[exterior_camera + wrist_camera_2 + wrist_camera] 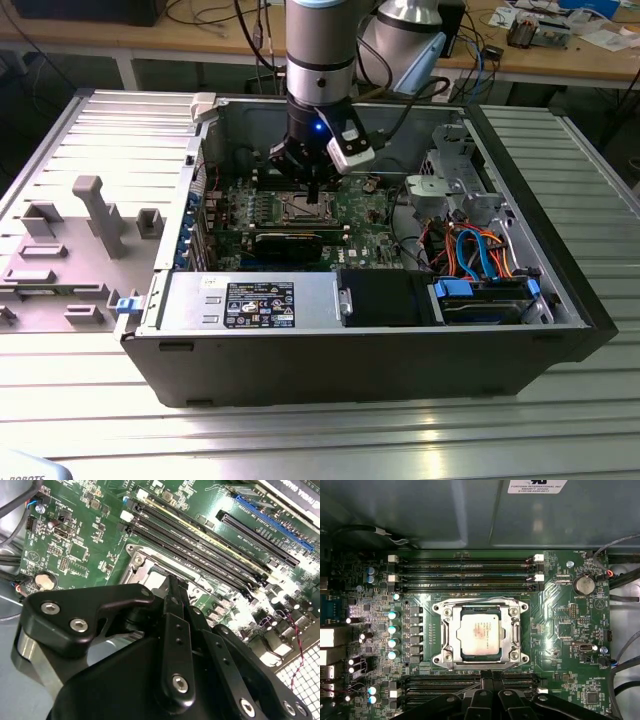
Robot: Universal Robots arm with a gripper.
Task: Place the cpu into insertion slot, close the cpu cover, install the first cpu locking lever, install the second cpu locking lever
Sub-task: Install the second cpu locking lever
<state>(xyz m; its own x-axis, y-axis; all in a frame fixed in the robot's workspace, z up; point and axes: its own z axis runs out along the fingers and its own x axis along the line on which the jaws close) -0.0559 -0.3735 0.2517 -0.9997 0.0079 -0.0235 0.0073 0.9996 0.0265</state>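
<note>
The hand (489, 677) hovers clenched and grasping nothing just beside the insertion slot (481, 634), where the cpu (479, 630) sits under the lowered cpu cover (513, 630).

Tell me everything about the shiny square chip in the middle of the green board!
The cpu is a small flat square with a dull silver metal top and a thin green rim. It lies flat in the slot on the green board. The silver cover frames it, its window leaving the top bare. The black tool sits beside the slot, not touching the chip.
</note>
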